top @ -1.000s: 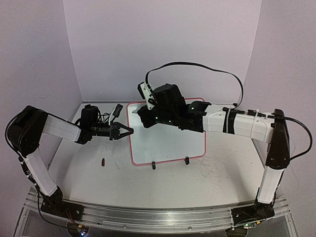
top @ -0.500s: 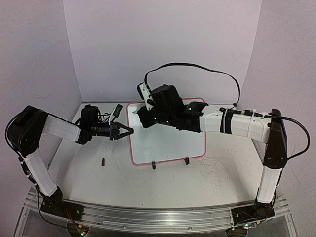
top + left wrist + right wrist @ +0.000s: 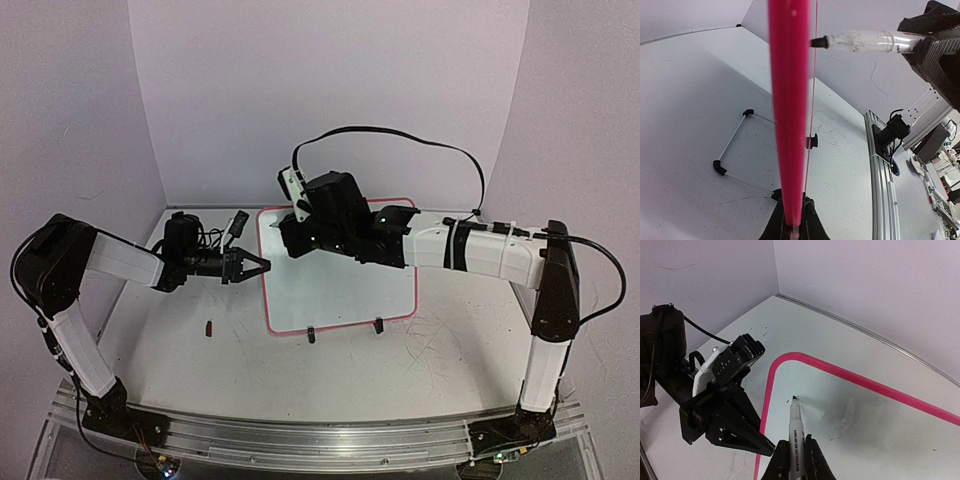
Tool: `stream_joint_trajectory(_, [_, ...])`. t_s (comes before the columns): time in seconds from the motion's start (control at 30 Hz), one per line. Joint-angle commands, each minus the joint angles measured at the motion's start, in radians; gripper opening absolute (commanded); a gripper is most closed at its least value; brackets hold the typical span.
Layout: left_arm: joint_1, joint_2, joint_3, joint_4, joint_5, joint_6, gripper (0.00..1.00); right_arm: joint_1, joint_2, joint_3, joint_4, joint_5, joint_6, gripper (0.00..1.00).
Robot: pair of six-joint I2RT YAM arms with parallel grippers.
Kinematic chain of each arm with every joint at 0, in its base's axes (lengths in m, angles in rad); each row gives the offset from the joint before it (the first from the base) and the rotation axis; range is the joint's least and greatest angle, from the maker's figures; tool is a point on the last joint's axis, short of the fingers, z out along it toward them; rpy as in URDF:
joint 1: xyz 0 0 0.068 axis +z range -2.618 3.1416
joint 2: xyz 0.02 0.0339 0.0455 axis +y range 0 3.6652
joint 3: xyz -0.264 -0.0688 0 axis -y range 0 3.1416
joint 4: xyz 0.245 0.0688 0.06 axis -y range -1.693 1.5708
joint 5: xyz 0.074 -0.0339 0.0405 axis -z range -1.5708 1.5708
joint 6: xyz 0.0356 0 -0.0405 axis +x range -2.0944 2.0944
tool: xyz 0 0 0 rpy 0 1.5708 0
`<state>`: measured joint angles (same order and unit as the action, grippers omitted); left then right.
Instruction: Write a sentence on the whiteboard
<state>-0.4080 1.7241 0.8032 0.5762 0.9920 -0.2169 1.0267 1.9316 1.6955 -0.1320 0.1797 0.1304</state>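
The whiteboard (image 3: 345, 295) lies on the tabletop (image 3: 250, 370), with its two black clip feet (image 3: 311, 335) along its near edge. The left gripper (image 3: 262, 267) is clamped on the whiteboard's left frame edge. The right gripper (image 3: 795, 466) is closed around a marker (image 3: 796, 437). The marker's tip sits just inside the whiteboard's far left corner and seems to touch the surface, though contact is hard to confirm.

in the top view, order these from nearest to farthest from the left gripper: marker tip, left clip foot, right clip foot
From the left gripper:
1. marker tip, just beyond it, by the whiteboard's far-left corner
2. left clip foot, on the board's near edge
3. right clip foot, farther right along that edge
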Motion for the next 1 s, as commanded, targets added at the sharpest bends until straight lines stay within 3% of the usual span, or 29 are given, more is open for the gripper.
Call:
stream_joint_trajectory(0.0, [-0.017,0.002,-0.003,-0.004,-0.033,0.030,0.00,0.006,0.013,0.044,0.018,0.034,-0.015,0.00])
stream_joint_trajectory(0.97, [-0.017,0.007,0.003,-0.005,-0.026,0.025,0.00,0.016,-0.008,-0.029,0.018,0.033,0.028,0.00])
